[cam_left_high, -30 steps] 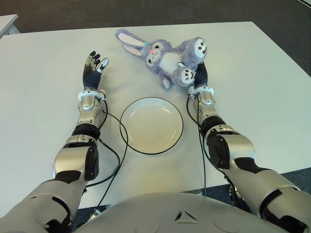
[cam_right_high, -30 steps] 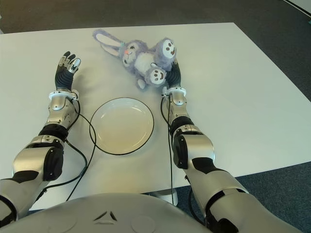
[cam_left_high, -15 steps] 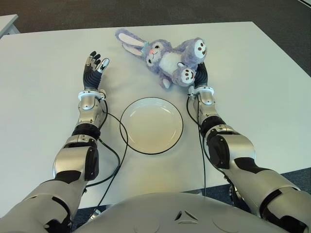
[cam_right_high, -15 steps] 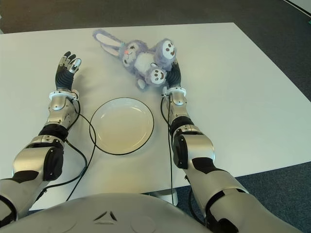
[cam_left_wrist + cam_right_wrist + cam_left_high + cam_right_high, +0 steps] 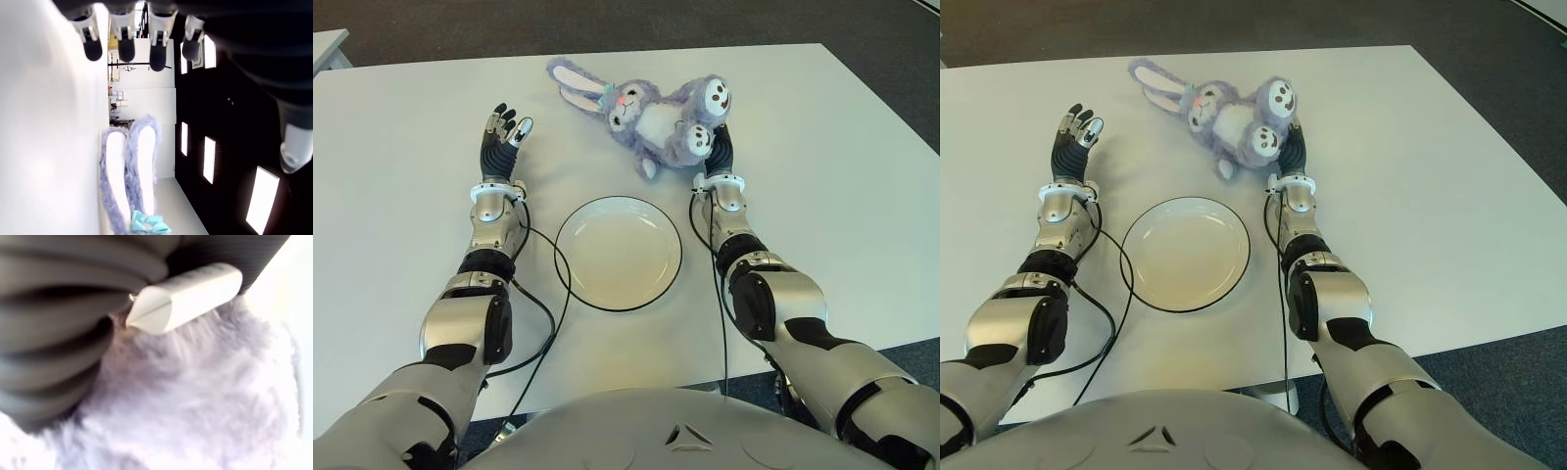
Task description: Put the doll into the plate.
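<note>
A purple plush rabbit doll (image 5: pixel 651 117) lies on its back on the white table (image 5: pixel 401 245), just beyond the white black-rimmed plate (image 5: pixel 619 253). My right hand (image 5: pixel 718 147) is at the doll's feet on its right side. In the right wrist view its curled fingers and thumb (image 5: pixel 186 293) press into the doll's fur (image 5: pixel 205 396), closing on a leg. My left hand (image 5: pixel 502 130) shows to the left of the plate with fingers (image 5: pixel 126 46) spread and holding nothing. The left wrist view also shows the doll's ears (image 5: pixel 129 181).
Black cables (image 5: pixel 543 304) run from both wrists across the table beside the plate. The table's front edge is near my body, and dark floor (image 5: pixel 891 59) lies past its right and far edges.
The doll's nearer foot has lifted and shifted right, toward my right hand. The left hand has stayed still.
</note>
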Controlling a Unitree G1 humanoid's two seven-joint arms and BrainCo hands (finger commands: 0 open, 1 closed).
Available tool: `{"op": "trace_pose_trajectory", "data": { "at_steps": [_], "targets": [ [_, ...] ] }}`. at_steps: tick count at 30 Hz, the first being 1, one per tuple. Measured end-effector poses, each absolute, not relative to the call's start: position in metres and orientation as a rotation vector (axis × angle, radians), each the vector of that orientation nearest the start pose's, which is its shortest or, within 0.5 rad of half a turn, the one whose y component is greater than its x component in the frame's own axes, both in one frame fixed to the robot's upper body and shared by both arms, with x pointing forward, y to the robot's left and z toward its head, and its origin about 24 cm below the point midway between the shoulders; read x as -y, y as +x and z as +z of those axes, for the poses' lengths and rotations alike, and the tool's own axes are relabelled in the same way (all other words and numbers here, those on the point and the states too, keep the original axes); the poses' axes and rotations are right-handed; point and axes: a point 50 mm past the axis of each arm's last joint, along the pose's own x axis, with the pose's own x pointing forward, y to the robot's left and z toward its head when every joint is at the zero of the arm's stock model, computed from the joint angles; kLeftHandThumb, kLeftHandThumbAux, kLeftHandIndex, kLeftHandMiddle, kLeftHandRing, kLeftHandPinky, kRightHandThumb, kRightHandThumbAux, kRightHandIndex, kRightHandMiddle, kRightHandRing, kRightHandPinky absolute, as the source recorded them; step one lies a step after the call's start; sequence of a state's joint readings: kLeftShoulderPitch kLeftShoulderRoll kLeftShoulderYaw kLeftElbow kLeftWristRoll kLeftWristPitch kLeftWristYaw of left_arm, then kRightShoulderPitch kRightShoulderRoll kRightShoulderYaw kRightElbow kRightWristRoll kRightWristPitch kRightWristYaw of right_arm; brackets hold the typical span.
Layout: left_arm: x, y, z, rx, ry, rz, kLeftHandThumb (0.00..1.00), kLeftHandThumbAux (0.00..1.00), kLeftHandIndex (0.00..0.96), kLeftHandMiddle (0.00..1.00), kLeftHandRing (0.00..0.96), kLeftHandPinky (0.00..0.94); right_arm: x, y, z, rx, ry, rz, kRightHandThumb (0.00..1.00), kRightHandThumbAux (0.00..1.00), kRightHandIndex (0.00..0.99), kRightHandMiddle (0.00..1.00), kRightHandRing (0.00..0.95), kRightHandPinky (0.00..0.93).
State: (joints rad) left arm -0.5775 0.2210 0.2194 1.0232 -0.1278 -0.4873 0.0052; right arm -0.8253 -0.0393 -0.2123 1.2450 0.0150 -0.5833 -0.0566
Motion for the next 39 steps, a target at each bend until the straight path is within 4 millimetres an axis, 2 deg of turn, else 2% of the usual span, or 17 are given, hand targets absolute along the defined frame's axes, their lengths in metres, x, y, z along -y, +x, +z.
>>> {"op": "trace_pose_trajectory", "data": {
  "at_steps": [2, 6, 7, 9, 27, 30, 32, 34, 35, 36, 39],
  "targets": [
    [-0.2263, 0.3376, 0.0381, 0.068, -0.001, 0.210, 0.000, 0.514, 0.028, 0.122, 0.066, 0.000, 0.1344, 0.3724, 0.0667, 0.134, 0.062, -0.043, 0.496, 0.734, 0.181, 0.217, 0.231, 0.289],
    [-0.2261, 0.3379, 0.0385, 0.069, -0.002, 0.210, 0.000, 0.516, 0.029, 0.121, 0.065, 0.000, 0.1340, 0.3722, 0.0665, 0.134, 0.073, -0.053, 0.528, 0.730, 0.207, 0.239, 0.257, 0.319],
    [-0.2262, 0.3379, 0.0385, 0.069, -0.002, 0.210, 0.000, 0.517, 0.030, 0.121, 0.064, 0.000, 0.1338, 0.3722, 0.0665, 0.134, 0.075, -0.055, 0.651, 0.728, 0.351, 0.254, 0.274, 0.338],
    [-0.2262, 0.3379, 0.0386, 0.069, -0.002, 0.210, 0.000, 0.517, 0.028, 0.120, 0.064, 0.000, 0.1339, 0.3721, 0.0666, 0.135, 0.080, -0.061, 0.687, 0.727, 0.394, 0.262, 0.284, 0.343],
    [-0.2268, 0.3378, 0.0386, 0.069, 0.001, 0.211, 0.000, 0.501, 0.022, 0.113, 0.059, 0.000, 0.1361, 0.3717, 0.0690, 0.157, 0.111, -0.116, 0.699, 0.720, 0.415, 0.403, 0.417, 0.405],
    [-0.2268, 0.3378, 0.0386, 0.069, 0.001, 0.211, 0.000, 0.506, 0.022, 0.113, 0.059, 0.000, 0.1362, 0.3716, 0.0694, 0.161, 0.114, -0.121, 0.700, 0.718, 0.418, 0.437, 0.452, 0.465],
    [-0.2268, 0.3378, 0.0385, 0.069, 0.001, 0.211, 0.000, 0.506, 0.022, 0.113, 0.059, 0.000, 0.1364, 0.3715, 0.0698, 0.165, 0.118, -0.124, 0.700, 0.718, 0.418, 0.442, 0.457, 0.474],
    [-0.2268, 0.3378, 0.0385, 0.069, 0.001, 0.211, 0.000, 0.510, 0.020, 0.117, 0.062, 0.000, 0.1366, 0.3714, 0.0701, 0.169, 0.121, -0.126, 0.701, 0.717, 0.421, 0.494, 0.520, 0.547],
    [-0.2268, 0.3378, 0.0386, 0.069, 0.001, 0.211, 0.000, 0.510, 0.020, 0.118, 0.062, 0.000, 0.1367, 0.3714, 0.0702, 0.170, 0.122, -0.128, 0.701, 0.716, 0.422, 0.500, 0.527, 0.554],
    [-0.2268, 0.3379, 0.0386, 0.069, 0.001, 0.211, 0.000, 0.513, 0.023, 0.123, 0.066, 0.000, 0.1369, 0.3714, 0.0704, 0.172, 0.124, -0.129, 0.702, 0.714, 0.425, 0.587, 0.603, 0.606],
    [-0.2267, 0.3382, 0.0391, 0.070, -0.001, 0.211, 0.000, 0.513, 0.026, 0.125, 0.067, 0.000, 0.1375, 0.3712, 0.0710, 0.179, 0.127, -0.133, 0.703, 0.712, 0.428, 0.631, 0.640, 0.637]
  ]
}}
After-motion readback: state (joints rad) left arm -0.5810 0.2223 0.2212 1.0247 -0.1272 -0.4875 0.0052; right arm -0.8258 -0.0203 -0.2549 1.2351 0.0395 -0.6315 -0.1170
